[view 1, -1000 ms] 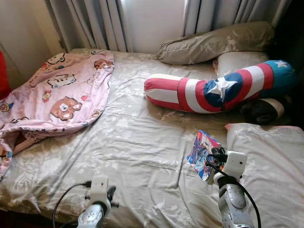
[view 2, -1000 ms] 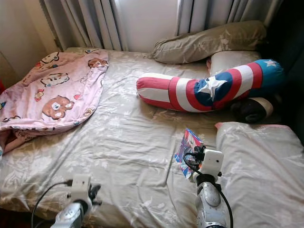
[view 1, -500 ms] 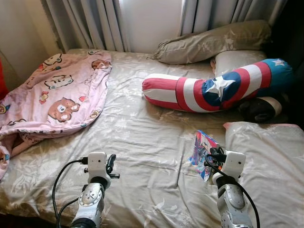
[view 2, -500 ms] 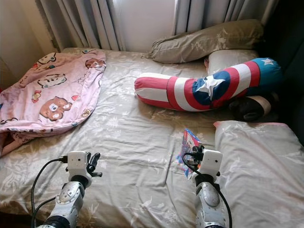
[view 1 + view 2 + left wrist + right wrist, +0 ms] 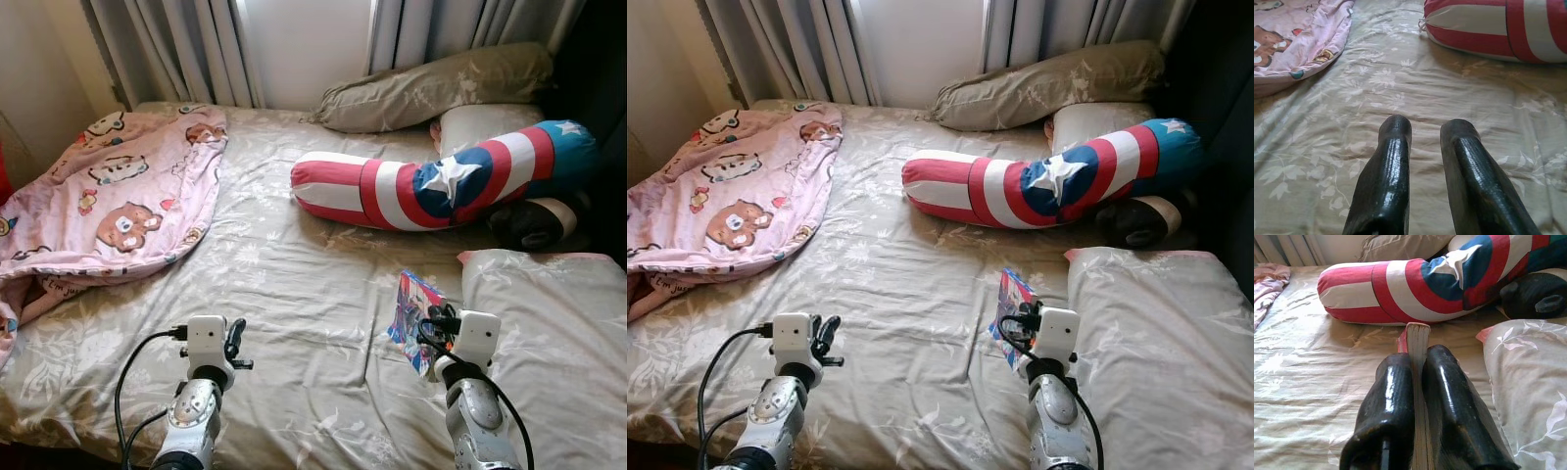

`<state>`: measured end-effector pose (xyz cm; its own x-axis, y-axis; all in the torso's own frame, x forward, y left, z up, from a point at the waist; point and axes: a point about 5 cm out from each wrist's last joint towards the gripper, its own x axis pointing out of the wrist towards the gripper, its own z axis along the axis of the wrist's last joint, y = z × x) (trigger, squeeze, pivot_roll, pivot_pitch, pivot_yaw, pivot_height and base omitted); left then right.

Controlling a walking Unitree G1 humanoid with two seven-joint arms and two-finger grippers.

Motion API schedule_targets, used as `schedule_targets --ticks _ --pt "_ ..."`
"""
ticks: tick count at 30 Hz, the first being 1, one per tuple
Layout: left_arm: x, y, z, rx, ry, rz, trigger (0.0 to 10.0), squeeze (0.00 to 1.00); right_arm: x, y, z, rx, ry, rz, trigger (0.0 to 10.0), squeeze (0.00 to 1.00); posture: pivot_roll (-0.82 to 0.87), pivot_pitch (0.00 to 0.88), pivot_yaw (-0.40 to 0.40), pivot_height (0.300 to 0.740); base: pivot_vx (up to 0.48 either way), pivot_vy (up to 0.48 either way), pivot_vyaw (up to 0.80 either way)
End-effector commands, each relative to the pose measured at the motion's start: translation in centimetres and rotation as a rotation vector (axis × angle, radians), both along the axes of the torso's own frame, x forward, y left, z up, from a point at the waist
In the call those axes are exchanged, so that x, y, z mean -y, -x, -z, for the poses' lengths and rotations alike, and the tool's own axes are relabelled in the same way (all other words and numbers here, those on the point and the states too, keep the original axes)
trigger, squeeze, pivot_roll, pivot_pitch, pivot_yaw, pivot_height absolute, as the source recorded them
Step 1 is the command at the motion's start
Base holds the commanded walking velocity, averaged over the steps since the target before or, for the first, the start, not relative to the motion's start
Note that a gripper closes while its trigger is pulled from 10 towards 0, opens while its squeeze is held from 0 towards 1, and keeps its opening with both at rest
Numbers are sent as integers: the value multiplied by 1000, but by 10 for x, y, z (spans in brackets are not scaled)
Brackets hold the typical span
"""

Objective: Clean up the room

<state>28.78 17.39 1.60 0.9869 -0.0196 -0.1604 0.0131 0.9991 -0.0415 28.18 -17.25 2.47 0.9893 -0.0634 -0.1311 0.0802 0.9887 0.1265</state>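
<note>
The right gripper (image 5: 1418,357) pinches a book (image 5: 415,305) edge-on above the bed (image 5: 294,284), the left gripper (image 5: 1425,128) slightly spread and empty, so carrying the book away likely comes next.

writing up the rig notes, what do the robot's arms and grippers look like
Both arms are silver metal, each ending in a white boxy wrist block. A black cable loops off the left arm; another runs along the right arm. The left gripper and right gripper each have two long, glossy black fingers with rounded tips.
</note>
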Motion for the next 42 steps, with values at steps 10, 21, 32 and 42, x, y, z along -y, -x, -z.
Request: schedule_targets --ticks 10,21,32,42 --pt "5 -3 -5 37 7 24 10000 0 -2 -2 -6 43 2 5 10000 0 -84 25 8 656 0 0 0" --pt "7 -2 -5 37 6 35 10000 0 -1 -2 -7 50 1 8 10000 0 -83 14 10 656 0 0 0" --pt "8 -4 -8 54 1 44 10000 0 -2 -1 -7 53 -1 7 10000 0 -81 20 11 656 0 0 0" --pt "11 -4 -7 46 2 56 10000 0 -2 -1 -8 63 -2 11 10000 0 -78 34 11 656 0 0 0"
